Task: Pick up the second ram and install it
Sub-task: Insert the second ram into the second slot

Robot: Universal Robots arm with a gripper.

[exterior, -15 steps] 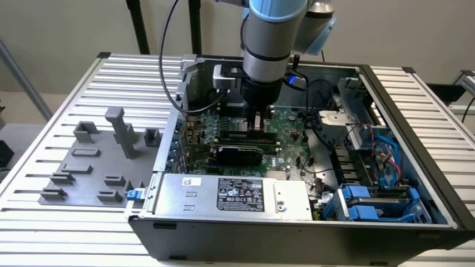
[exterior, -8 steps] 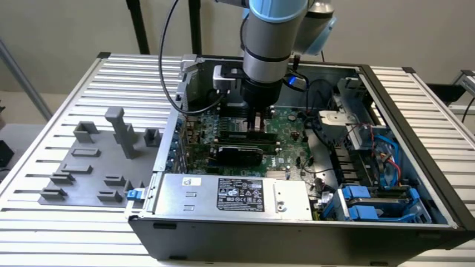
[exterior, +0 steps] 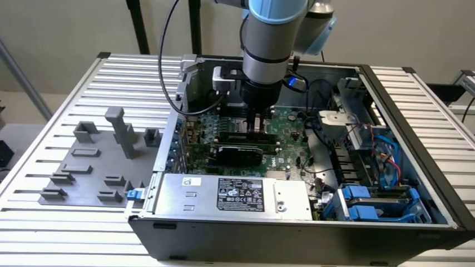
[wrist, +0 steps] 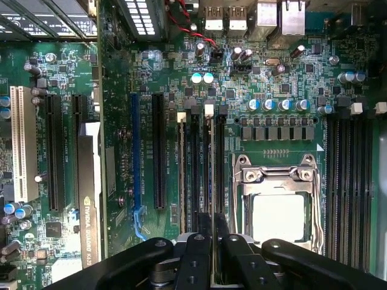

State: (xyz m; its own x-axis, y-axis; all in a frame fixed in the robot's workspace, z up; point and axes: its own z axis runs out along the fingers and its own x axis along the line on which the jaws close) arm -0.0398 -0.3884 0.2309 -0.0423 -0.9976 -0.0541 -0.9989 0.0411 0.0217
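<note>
My gripper (exterior: 256, 123) reaches down into the open computer case (exterior: 415, 144) over the green motherboard (exterior: 286, 147). In the wrist view its black fingers (wrist: 196, 257) stand close together, shut on the second ram (wrist: 210, 175). The ram is seen edge-on as a thin strip running along a memory slot with a white latch. From the exterior view the ram (exterior: 248, 136) is a dark, narrow stick lying level just under the fingertips, at the slots. Whether it is fully seated cannot be told.
A black-topped expansion card (exterior: 237, 153) (wrist: 89, 193) stands close beside the ram slots. The CPU socket (wrist: 278, 205) lies on the other side. The power supply (exterior: 230, 194), blue drive bays (exterior: 371, 203) and cables (exterior: 319, 100) crowd the case. Grey fixture blocks (exterior: 97, 161) sit outside it.
</note>
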